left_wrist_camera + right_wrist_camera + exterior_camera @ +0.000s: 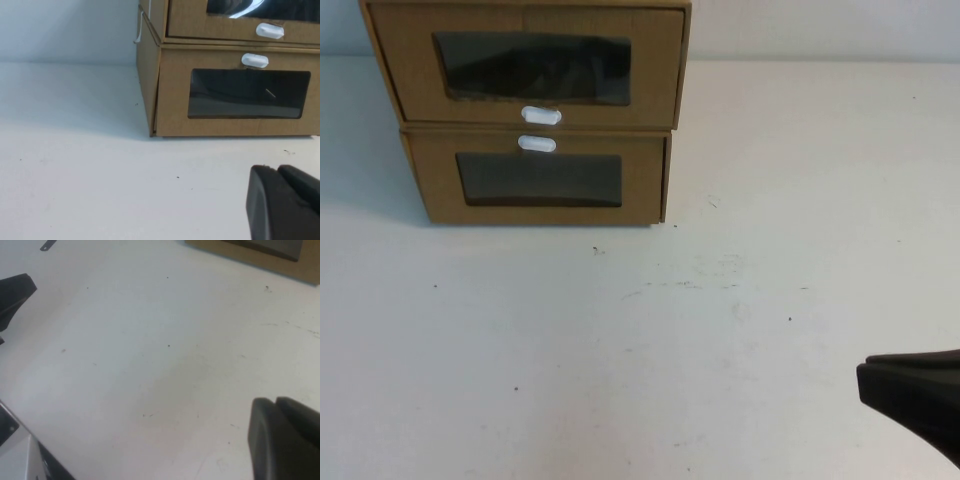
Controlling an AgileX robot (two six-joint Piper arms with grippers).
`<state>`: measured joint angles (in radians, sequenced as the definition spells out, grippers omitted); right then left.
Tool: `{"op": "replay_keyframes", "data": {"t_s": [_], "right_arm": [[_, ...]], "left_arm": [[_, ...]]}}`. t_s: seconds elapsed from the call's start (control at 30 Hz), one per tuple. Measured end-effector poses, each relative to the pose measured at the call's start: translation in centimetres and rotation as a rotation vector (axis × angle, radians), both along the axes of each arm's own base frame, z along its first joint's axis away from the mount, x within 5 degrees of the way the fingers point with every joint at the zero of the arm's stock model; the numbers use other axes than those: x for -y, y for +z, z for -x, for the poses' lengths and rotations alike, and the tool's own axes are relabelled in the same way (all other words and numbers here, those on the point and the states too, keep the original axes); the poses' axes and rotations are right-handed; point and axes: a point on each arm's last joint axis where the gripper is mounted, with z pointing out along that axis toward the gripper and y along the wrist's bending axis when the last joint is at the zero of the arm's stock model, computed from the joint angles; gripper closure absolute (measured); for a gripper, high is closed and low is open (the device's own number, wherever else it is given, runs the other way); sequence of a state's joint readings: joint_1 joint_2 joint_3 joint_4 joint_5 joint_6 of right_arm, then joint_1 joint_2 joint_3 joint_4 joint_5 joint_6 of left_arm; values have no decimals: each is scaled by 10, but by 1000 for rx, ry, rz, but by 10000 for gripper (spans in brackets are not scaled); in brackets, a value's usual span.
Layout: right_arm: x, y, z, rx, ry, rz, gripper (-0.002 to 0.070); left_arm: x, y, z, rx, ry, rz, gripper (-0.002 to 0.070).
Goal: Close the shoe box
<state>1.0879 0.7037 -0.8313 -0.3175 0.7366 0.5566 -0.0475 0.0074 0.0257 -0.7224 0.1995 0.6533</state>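
Observation:
The shoe box (655,70) is the upper of two stacked brown cardboard boxes at the table's far left. It has a dark window and a white oval pull tab (541,115) under that window. The left wrist view shows its lower front (220,25) and tab (270,30). How far its drawer stands out I cannot tell. My left gripper (275,170) is shut and holds nothing, low over the table in front of the boxes. My right gripper (865,375) (274,401) is shut and holds nothing, near the table's front right, far from the boxes.
The lower cardboard box (440,185) (172,90) carries the shoe box and has its white tab (537,144) over its window. The white table (720,300) spreads between the boxes and my grippers. A silver and black part of the robot (15,450) shows at the near edge.

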Motion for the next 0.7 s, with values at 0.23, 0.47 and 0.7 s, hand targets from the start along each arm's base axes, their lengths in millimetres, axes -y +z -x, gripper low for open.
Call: {"op": "replay_keyframes", "data": {"t_s": [0.23, 0.47, 0.7], "right_arm": [[7, -2, -7, 103, -50, 111, 687], [38, -23, -40, 188, -348, 132, 687], [93, -96, -29, 195, -716, 30, 687]], "left_arm": [[0, 0, 0, -2, -1, 0, 680], [0, 0, 0, -2, -2, 0, 680], [0, 0, 0, -2, -2, 0, 680]]}}
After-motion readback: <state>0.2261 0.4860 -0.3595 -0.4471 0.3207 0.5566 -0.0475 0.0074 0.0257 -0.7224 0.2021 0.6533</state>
